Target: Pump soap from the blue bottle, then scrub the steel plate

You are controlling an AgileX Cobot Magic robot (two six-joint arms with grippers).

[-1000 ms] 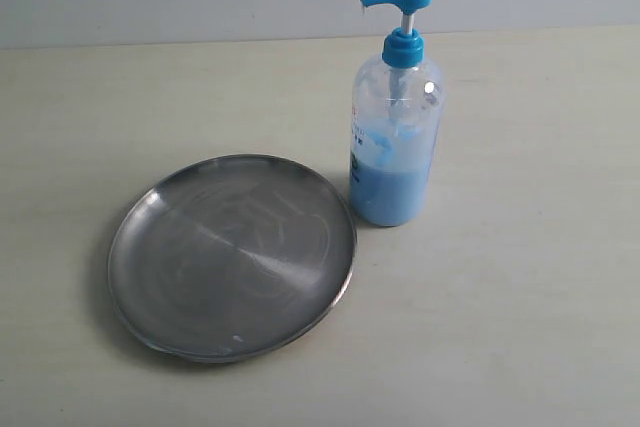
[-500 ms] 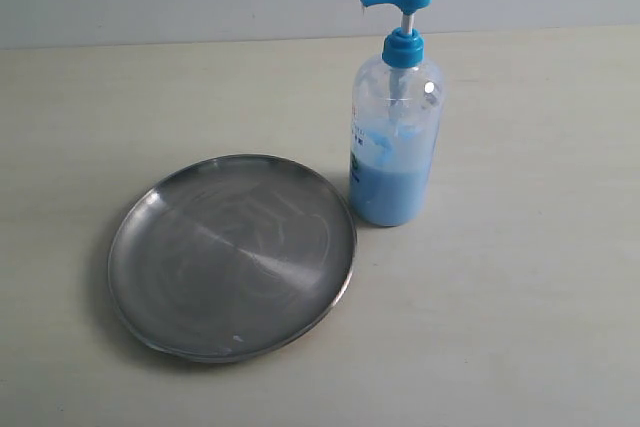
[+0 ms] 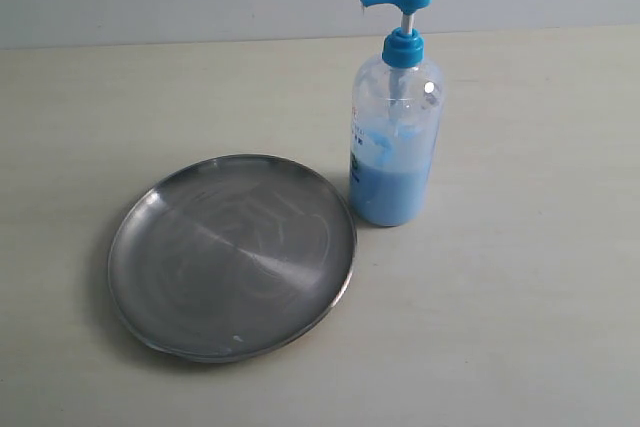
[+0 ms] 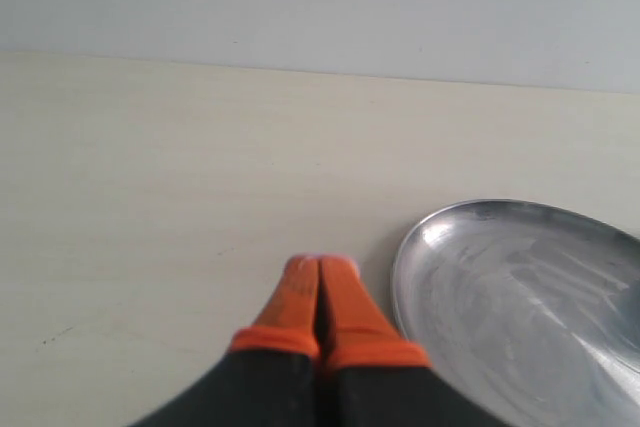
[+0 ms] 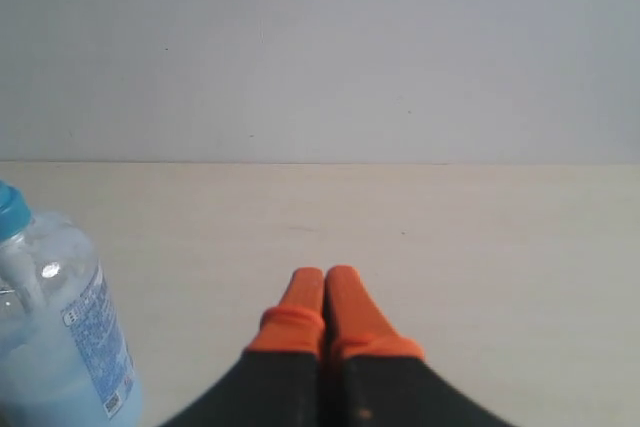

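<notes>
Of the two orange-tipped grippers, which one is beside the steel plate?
The left gripper: its wrist view shows the steel plate just beside its shut jaws. The right gripper has the blue bottle beside it instead.

Nothing legible
The blue bottle (image 3: 394, 147) bears a printed label (image 5: 98, 339) of blue lettering on its 9 o'clock side, too small and blurred to read.

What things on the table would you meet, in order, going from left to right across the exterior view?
steel plate → blue bottle, which stands upright just past the plate's right rim.
</notes>
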